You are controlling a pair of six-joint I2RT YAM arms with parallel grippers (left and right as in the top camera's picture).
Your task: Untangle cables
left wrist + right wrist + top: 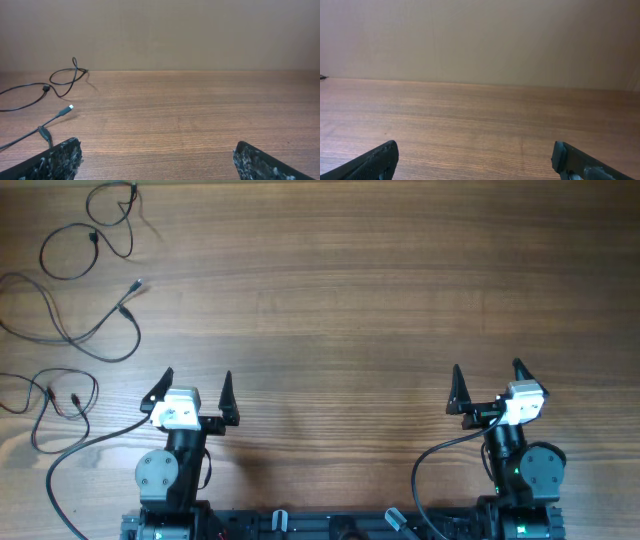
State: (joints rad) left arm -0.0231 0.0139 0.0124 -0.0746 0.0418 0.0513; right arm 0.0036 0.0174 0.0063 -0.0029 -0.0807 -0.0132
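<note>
Three thin black cables lie apart at the table's far left. One loops at the top left (88,235). One curves across the left middle (90,345) with a light plug end. One loops at the lower left (55,402). Two of them also show in the left wrist view: the far loop (64,80) and the plug-ended cable (55,118). My left gripper (196,385) (157,162) is open and empty, to the right of the cables. My right gripper (488,376) (475,162) is open and empty over bare wood at the right.
The wooden table (350,290) stretches between the two arms. A thicker black arm cable (70,460) runs from the left gripper's camera toward the front edge. A plain wall backs the table in both wrist views.
</note>
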